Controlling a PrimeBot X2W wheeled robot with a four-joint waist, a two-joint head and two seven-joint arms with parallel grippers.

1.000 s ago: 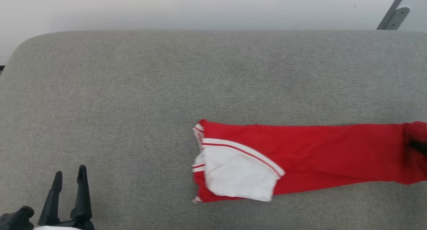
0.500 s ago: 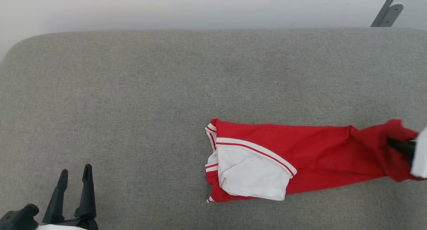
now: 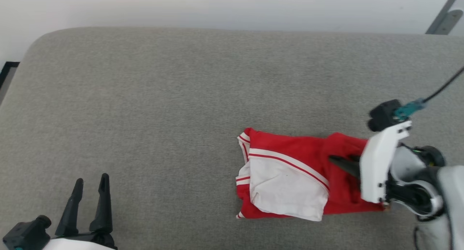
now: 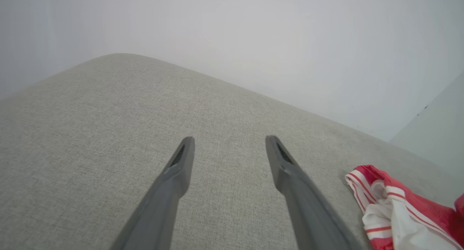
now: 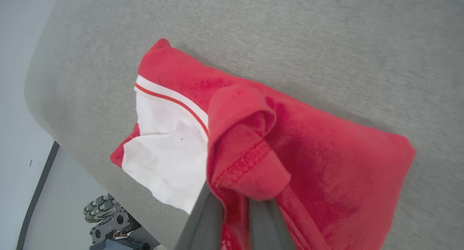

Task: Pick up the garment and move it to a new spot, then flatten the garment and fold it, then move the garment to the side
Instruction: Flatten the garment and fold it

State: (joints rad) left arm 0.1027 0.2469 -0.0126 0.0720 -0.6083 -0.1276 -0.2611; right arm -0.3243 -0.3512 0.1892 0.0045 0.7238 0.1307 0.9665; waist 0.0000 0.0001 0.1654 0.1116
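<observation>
Garment [image 3: 290,177]: red, white striped-trim sleeve, four o'clock on grey fabric surface [image 3: 163,98]; white wall [image 3: 217,7] at twelve. Right gripper [image 3: 335,160] clamps its hem; left gripper [image 3: 91,178] spread.

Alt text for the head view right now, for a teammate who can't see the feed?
The right gripper, shut on the red end of the garment, holds it bunched over the shirt's body on the grey cushion, right of centre. The left gripper sits open at lower left, apart from it.
</observation>
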